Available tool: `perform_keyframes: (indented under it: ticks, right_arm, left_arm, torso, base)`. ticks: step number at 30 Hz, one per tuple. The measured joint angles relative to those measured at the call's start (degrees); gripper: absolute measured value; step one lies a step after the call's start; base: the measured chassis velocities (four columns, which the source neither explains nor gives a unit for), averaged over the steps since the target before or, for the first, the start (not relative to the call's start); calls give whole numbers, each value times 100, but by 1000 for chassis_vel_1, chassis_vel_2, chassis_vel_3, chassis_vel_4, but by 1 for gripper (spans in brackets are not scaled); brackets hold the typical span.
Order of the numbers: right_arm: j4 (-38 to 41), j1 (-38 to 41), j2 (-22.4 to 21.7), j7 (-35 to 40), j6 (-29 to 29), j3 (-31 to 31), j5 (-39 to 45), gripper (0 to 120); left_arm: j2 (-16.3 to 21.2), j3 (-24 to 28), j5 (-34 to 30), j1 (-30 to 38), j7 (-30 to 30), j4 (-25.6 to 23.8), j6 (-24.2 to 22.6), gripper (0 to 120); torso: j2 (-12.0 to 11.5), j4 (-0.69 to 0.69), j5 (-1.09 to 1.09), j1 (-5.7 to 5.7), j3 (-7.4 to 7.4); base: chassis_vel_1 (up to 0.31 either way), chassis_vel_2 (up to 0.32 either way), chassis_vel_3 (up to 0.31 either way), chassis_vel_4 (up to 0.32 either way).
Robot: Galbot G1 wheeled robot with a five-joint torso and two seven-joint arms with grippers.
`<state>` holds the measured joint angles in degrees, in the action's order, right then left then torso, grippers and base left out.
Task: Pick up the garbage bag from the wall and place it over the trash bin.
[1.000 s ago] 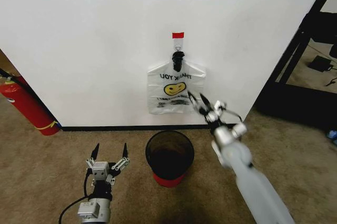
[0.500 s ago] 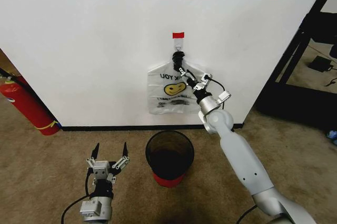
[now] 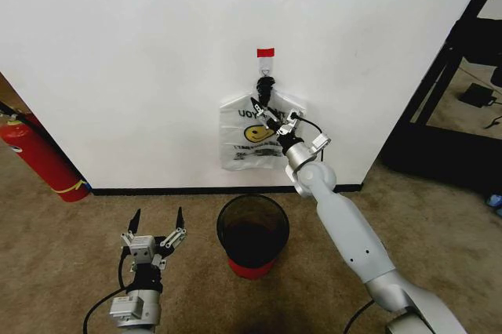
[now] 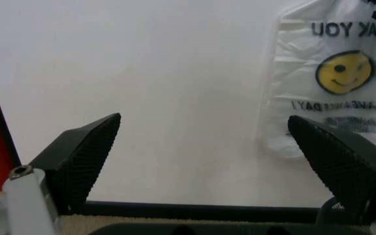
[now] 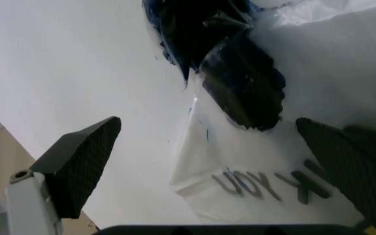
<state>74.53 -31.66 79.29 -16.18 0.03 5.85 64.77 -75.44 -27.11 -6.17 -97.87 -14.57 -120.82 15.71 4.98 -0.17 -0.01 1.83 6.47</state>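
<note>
On the wall, one garbage bag; right gripper jaws wide.

Thin translucent white plastic garbage bag with yellow smiley hangs on plain white wall, below a small red tape strip. Right gripper up against bag's upper part, fingers spread. Left gripper low over carpet, fingers apart, beside round black mesh trash bin with red base.
</note>
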Motion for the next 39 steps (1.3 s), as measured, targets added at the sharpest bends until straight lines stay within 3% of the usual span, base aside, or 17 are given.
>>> perform_keyframes:
  ticks: [23, 32, 39]
  right_arm:
    - [34, 36, -21, -68, 30, 16, 247, 99]
    - [-9, 62, 3, -113, 16, -31, 259, 72]
    - [106, 15, 11, -106, 15, -42, 257, 70]
  left_arm:
    - [60, 72, 58, 175, 6, 114, 37, 100]
    - [98, 37, 21, 205, 6, 101, 38, 100]
    - [80, 49, 22, 176, 7, 66, 38, 100]
  torso:
    - [1, 0, 0, 0, 0]
    - [1, 0, 1, 0, 0]
    - [1, 0, 1, 0, 0]
  base:
    - [0, 0, 0, 0]
    - [0, 0, 0, 0]
    - [0, 0, 0, 0]
